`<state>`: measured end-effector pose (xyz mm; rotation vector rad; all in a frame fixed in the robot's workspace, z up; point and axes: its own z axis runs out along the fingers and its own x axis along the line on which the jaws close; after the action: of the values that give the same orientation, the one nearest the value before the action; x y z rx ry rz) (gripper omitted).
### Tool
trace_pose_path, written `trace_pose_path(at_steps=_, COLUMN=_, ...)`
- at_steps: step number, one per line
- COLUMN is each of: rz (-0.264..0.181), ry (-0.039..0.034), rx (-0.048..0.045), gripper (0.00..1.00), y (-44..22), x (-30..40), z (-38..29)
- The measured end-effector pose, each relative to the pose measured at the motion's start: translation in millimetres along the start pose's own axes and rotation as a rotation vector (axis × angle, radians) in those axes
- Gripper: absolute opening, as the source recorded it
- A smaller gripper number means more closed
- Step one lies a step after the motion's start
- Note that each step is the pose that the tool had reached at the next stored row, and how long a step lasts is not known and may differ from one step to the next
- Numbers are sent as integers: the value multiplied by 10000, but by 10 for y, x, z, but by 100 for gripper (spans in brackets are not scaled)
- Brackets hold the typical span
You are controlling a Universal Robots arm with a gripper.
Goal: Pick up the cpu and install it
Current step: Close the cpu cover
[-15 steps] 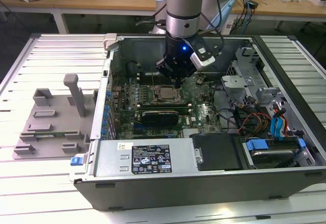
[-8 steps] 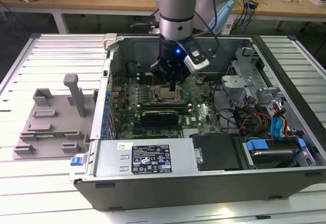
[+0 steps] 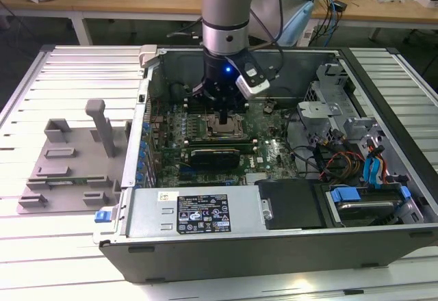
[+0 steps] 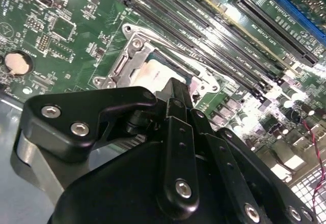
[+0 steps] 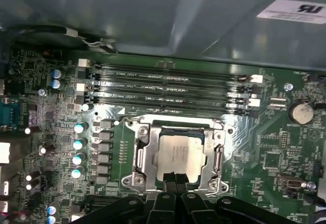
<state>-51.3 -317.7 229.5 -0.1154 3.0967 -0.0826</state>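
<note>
Looks clenched, the claw (image 5: 175,179): tips shut together, nothing pinched between them. Hangs straight down into the open computer case (image 3: 287,239) in the exterior view.

Right below the tips: the cpu (image 5: 181,155), flat and shiny, lying square inside its socket frame (image 5: 144,155). Pressing on the chip's near edge, or just hovering over it? Cannot tell from either wrist view. Seems to be the seating step, with the chip already down in its place.

To do this well:
- Go slow and soft.
- Push straight down only, never sideways.
- Keep the chip level, all four edges even with the frame.
- Keep the tips on the metal top, away from the thin rim and off the frame's metal sides.
- Stop at the first hard push back, to save the socket underneath from harm.

Just past the frame, away from the claw: four long memory slots (image 5: 168,86), side by side. All round the claw: the green board (image 5: 265,147), full of small parts.

Far out from the claw, outside the case: a grey plate with posts (image 3: 65,167), resting on a table of pale slats (image 3: 68,68).
</note>
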Motion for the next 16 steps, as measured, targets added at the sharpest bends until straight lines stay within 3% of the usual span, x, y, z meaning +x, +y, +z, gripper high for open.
trace_pose_path(at_steps=7, rz=-1, ry=2, rx=17, gripper=11, y=12, x=127, z=37)
trace_pose_path(at_steps=16, rz=109, ry=8, rx=24, gripper=11, y=16, x=168, z=63)
